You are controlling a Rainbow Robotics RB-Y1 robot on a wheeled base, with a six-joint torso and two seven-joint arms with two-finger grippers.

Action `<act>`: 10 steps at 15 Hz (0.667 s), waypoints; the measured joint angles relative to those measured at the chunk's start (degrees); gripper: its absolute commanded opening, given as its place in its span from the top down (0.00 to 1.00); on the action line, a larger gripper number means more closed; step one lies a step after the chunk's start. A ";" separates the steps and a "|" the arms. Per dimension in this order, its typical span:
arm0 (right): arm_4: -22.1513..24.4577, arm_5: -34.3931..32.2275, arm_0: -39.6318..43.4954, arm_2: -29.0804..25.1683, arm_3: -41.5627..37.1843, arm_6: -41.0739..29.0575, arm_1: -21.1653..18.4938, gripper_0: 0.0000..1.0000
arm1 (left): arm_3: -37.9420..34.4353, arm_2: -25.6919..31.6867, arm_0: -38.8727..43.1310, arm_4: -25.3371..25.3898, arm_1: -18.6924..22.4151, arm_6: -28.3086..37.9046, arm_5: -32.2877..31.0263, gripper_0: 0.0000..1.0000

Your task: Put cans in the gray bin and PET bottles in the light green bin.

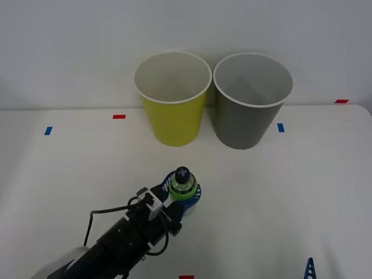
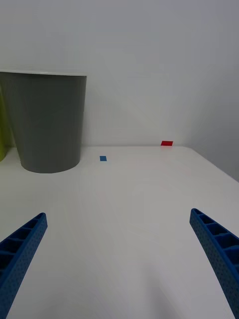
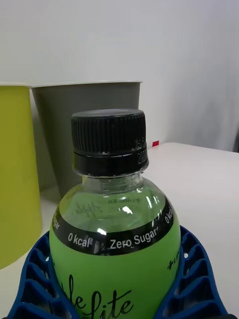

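Grasping is the step in hand: left gripper [image 1: 185,197] clamps the upright PET bottle [image 1: 182,185] on the table (right gripper [image 2: 119,264] idles, spread), next a lift toward the light green bin [image 1: 172,99].

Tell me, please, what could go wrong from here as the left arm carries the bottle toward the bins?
The two bins stand almost rim to rim, so a small aiming error could drop the PET bottle into the gray bin rather than the light green bin. The left tool wraps the bottle high on its rounded body, so it might tilt or slip in transit. Both bins are tall, and a low carry could knock the green bin's rim.
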 measured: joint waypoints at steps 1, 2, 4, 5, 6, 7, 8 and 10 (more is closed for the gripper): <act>0.00 0.00 0.00 0.00 0.00 0.00 0.00 0.00 | -2.07 0.60 0.07 -0.06 1.05 0.10 3.04 1.00; 0.00 0.00 0.00 0.00 0.00 0.00 0.00 0.00 | -5.08 1.43 0.19 -0.04 2.50 0.25 6.88 1.00; 0.00 0.00 0.00 0.00 0.00 0.00 0.00 0.00 | -12.22 4.35 1.05 0.35 5.80 0.78 15.59 1.00; 0.00 0.00 0.00 0.00 0.00 0.00 0.00 0.00 | -16.70 6.70 1.96 0.62 7.24 1.18 20.53 1.00; 0.00 0.00 0.00 0.00 0.00 0.00 0.00 0.00 | -20.83 9.39 3.15 0.93 8.36 1.61 24.99 1.00; 0.00 0.00 0.00 0.00 0.00 0.00 0.00 0.00 | -25.27 12.37 4.62 1.33 9.17 2.08 29.61 1.00; 0.00 0.00 0.00 0.00 0.00 0.00 0.00 0.00 | -29.08 15.59 6.19 1.78 9.75 2.61 34.11 1.00; 0.00 0.00 0.00 0.00 0.00 0.00 0.00 0.00 | -34.84 21.14 8.39 3.11 10.31 3.71 41.58 1.00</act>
